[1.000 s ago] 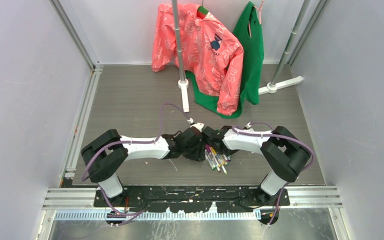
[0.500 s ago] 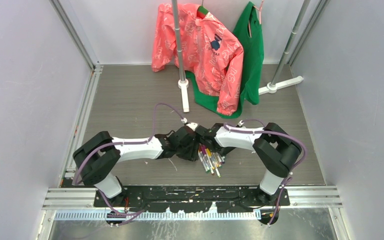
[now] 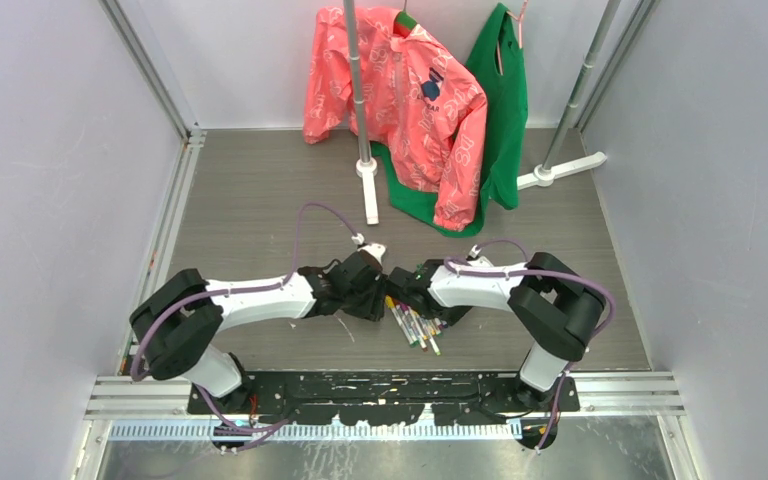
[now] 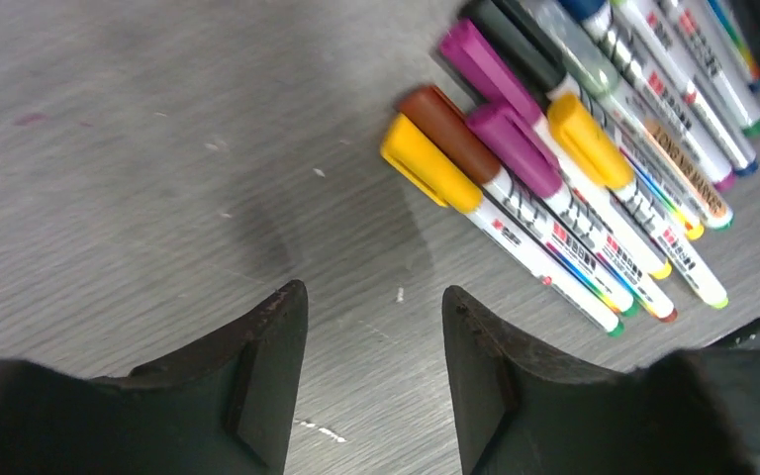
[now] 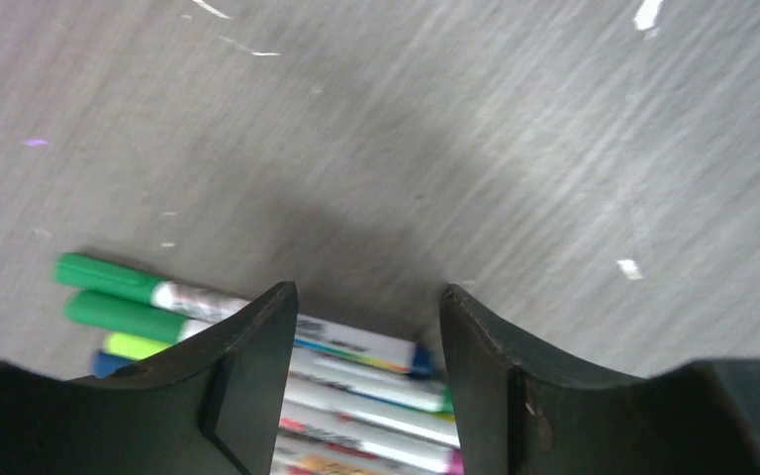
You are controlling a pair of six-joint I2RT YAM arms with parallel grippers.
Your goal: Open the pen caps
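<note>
Two grippers over a row of capped pens. The pens [image 4: 594, 208] lie side by side and touching on the table [image 4: 139, 148], between the two arms. Every cap [image 4: 427, 163] that shows sits on its barrel, so no pen is judged opened yet. The left gripper [image 4: 374, 366] is spread with nothing between its fingers, low over bare table just beside the cap ends of the row. The right gripper [image 5: 366, 366] is likewise spread and hangs over the barrels, several of which show in the gap below it; none is pinched. The chief hazard is judged to be the packing. With no space between neighbours, a finger coming down would likely land on top of a pen rather than beside it, or close on two or three barrels at once. A sideways nudge could roll or fan the whole row and spoil the alignment. A second hazard is mismatch: should the left gripper take a cap belonging to a different pen from the one the right gripper holds, pulling apart would merely drag both pens. A smooth round barrel may also slip through the fingers if its cap is tight, and a pull off the pen's axis could jam the cap. The two wrists work very near each other, so contact between them is possible.
</note>
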